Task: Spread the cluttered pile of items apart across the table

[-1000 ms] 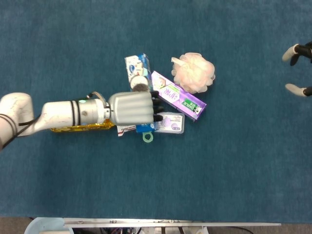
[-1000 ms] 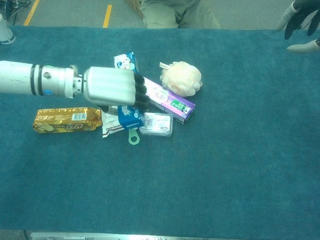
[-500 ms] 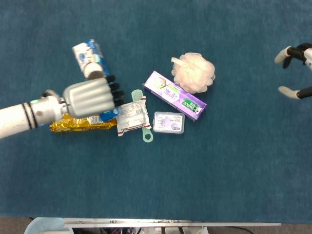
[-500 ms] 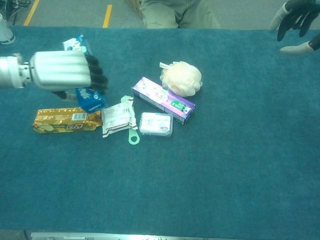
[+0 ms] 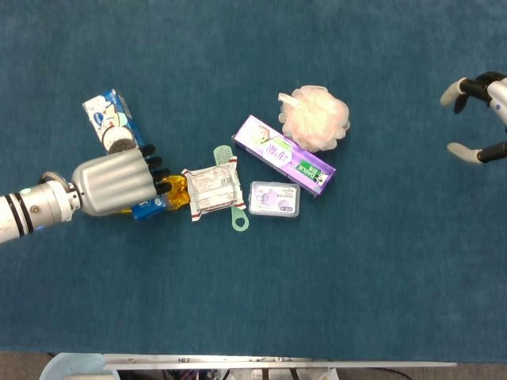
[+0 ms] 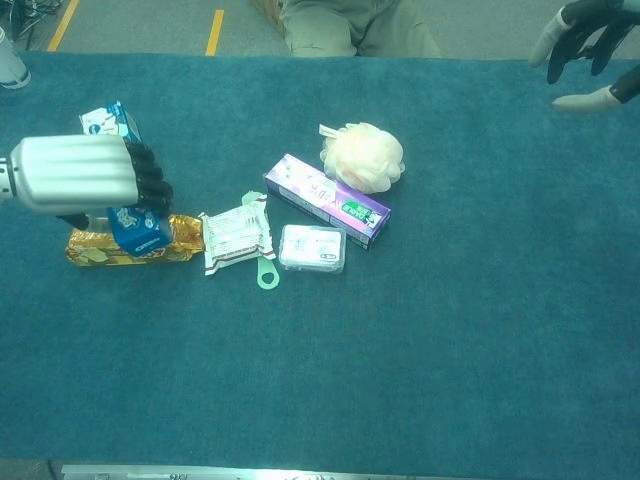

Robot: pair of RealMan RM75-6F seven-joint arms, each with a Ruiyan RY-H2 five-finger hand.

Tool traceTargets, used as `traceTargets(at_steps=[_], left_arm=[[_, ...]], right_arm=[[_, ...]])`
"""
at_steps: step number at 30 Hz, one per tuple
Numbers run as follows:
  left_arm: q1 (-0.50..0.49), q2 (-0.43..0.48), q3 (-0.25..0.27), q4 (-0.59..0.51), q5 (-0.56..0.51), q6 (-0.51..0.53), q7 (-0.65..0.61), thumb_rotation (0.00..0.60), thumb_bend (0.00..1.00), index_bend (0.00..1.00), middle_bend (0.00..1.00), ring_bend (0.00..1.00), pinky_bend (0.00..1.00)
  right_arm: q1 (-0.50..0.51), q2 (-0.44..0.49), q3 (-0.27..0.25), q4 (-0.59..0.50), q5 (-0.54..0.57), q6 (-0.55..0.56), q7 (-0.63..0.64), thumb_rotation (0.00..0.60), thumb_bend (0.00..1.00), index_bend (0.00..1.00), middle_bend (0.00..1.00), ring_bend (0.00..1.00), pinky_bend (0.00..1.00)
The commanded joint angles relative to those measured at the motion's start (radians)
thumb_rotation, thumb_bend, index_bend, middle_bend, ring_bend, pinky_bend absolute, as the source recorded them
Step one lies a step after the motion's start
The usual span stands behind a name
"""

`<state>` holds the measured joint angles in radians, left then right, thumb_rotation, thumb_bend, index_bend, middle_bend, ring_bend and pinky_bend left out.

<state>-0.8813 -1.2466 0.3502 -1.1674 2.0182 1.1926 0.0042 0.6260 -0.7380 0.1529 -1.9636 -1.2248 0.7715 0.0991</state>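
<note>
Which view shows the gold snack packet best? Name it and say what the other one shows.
The chest view. There the gold snack packet shows most of its length, with only the left hand and its blue packet overlapping the top. In the head view the hand covers nearly all of it; only a gold end peeks out.

Bright, even light; faint shadows

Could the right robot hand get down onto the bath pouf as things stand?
Probably yes. The right robot hand holds nothing, and the bath pouf lies uncovered, bare cloth between them; only the purple box touches its near side.
</note>
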Motion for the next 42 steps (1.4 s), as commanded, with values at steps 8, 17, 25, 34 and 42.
traceTargets(at_steps=[8, 17, 25, 34, 42], left_arm=[[-0.002, 0.037, -0.011, -0.068, -0.018, -0.098, 0.061, 0.6, 0.37, 0.19, 0.25, 0.28, 0.53], [-0.02, 0.086, -0.052, -0.146, -0.059, -0.164, 0.095, 0.6, 0.38, 0.01, 0.07, 0.15, 0.4], [-0.001, 0.098, -0.104, -0.17, -0.091, -0.134, 0.111, 0.6, 0.38, 0.01, 0.07, 0.14, 0.39], [0.098, 0.109, -0.216, -0.243, -0.271, -0.044, 0.084, 0.6, 0.38, 0.01, 0.07, 0.14, 0.39], [0.206, 0.112, -0.3, -0.319, -0.431, 0.047, 0.066, 0.6, 0.37, 0.01, 0.07, 0.14, 0.39]], right_arm=[[-0.006, 0.002, 0.001, 0.0, 0.0, 0.001, 0.0, 0.473, 0.22, 0.34, 0.45, 0.29, 0.39], [-0.012, 0.004, 0.004, 0.008, -0.004, 0.001, 0.016, 0.474, 0.22, 0.34, 0.46, 0.29, 0.39], [-0.022, -0.003, -0.002, 0.015, -0.027, 0.014, 0.007, 0.476, 0.22, 0.34, 0.46, 0.29, 0.39], [-0.011, -0.043, -0.016, -0.002, -0.079, 0.042, -0.125, 0.545, 0.22, 0.33, 0.42, 0.28, 0.4], [0.007, -0.11, -0.019, -0.008, -0.071, 0.068, -0.233, 0.589, 0.22, 0.24, 0.32, 0.21, 0.34]])
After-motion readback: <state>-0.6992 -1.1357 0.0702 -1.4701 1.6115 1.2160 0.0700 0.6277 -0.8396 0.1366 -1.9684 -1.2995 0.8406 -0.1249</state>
